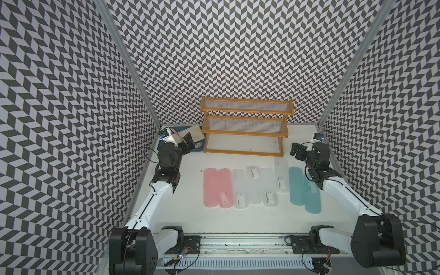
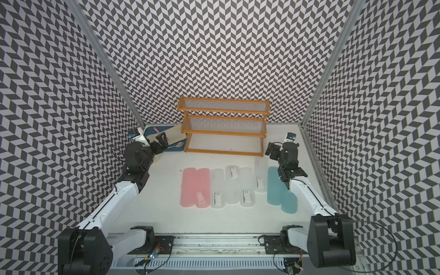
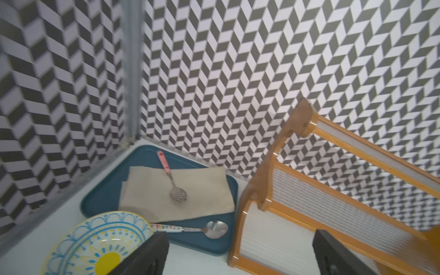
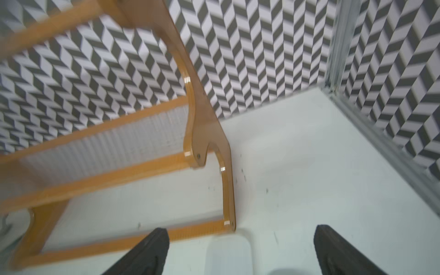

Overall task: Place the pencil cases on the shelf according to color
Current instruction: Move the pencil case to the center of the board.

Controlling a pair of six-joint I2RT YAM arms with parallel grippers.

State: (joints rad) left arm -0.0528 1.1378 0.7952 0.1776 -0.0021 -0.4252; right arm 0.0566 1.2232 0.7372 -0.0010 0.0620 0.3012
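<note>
right wrist view: the right gripper [image 4: 241, 238], wide and empty, hangs near the far end of a white case [image 4: 228, 258] lying lengthwise toward the shelf [image 4: 204, 133].

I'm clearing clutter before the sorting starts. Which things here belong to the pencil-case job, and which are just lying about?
For the job:
- two pink pencil cases
- four frosted white pencil cases
- two light blue pencil cases
- stepped shelf

Lying about:
- dark blue tray
- napkin
- two spoons
- patterned plate
</note>
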